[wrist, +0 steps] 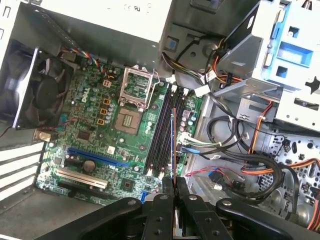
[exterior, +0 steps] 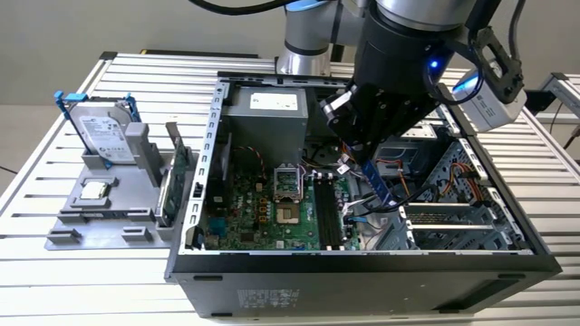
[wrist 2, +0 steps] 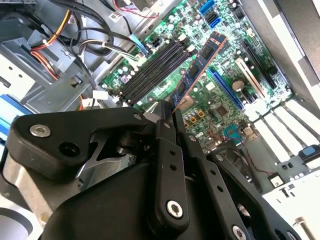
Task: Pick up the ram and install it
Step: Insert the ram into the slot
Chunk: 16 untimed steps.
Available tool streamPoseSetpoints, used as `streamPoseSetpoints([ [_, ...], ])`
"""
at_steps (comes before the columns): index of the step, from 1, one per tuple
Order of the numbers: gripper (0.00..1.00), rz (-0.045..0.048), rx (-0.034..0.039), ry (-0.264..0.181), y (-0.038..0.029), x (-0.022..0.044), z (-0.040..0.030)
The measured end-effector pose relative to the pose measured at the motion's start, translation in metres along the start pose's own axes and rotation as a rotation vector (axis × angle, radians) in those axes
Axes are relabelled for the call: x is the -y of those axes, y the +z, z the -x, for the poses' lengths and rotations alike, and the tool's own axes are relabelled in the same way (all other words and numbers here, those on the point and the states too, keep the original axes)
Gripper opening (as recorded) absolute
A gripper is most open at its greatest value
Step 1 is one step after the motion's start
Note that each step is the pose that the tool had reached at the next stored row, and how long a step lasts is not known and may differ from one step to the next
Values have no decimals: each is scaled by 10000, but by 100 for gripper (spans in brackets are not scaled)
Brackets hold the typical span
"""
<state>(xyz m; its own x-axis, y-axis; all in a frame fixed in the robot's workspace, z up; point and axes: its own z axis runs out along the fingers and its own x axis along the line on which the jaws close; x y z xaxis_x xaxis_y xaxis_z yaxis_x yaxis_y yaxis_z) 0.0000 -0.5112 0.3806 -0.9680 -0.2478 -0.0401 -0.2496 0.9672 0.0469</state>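
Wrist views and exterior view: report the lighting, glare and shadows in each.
Exterior view: a blue light glows on the arm; the case's near wall is dark. Second wrist view: the claw, shut on the ram, is a dark mass; the case edge is washed out. First wrist view: the fan sits dark.

the ram [exterior: 379, 183], a long thin stick with dark chips, hangs tilted just right of the exterior view's centre.
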Motion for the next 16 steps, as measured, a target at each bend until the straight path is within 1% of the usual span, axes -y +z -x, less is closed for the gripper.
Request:
streamPoseSetpoints([
  [10,0,-1,3,44,1,0,0],
  [16,0,-4,7,116,14,-4,2],
])
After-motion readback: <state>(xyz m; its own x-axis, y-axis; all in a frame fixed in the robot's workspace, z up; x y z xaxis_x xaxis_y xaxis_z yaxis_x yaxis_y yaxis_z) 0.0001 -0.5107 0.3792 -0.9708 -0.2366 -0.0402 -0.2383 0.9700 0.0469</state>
